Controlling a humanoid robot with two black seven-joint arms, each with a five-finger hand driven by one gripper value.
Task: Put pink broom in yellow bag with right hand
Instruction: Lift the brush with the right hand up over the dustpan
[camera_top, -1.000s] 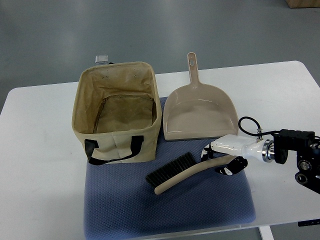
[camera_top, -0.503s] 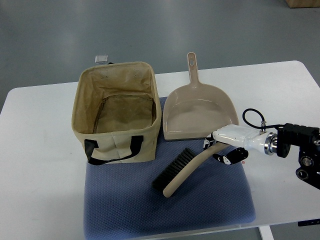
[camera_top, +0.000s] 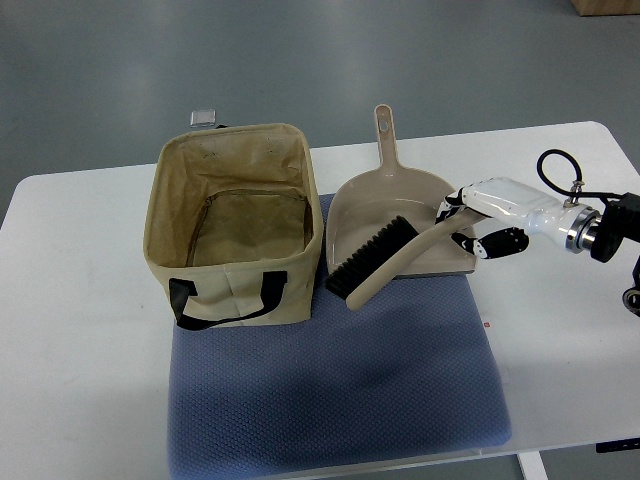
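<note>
Gripping the broom (camera_top: 385, 258) by its handle, the right hand (camera_top: 472, 213) at center right has fingers curled around it; bristles extend lower left over the dustpan (camera_top: 395, 195), beside the bag (camera_top: 232, 225).

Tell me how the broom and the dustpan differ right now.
The broom is gripped at its handle by the right hand and held slanted; the dustpan lies flat and ungripped. The broom has dark bristles; the dustpan is a bare scoop. The broom's handle points right, the dustpan's points away. Both are the same beige-pink plastic.
</note>
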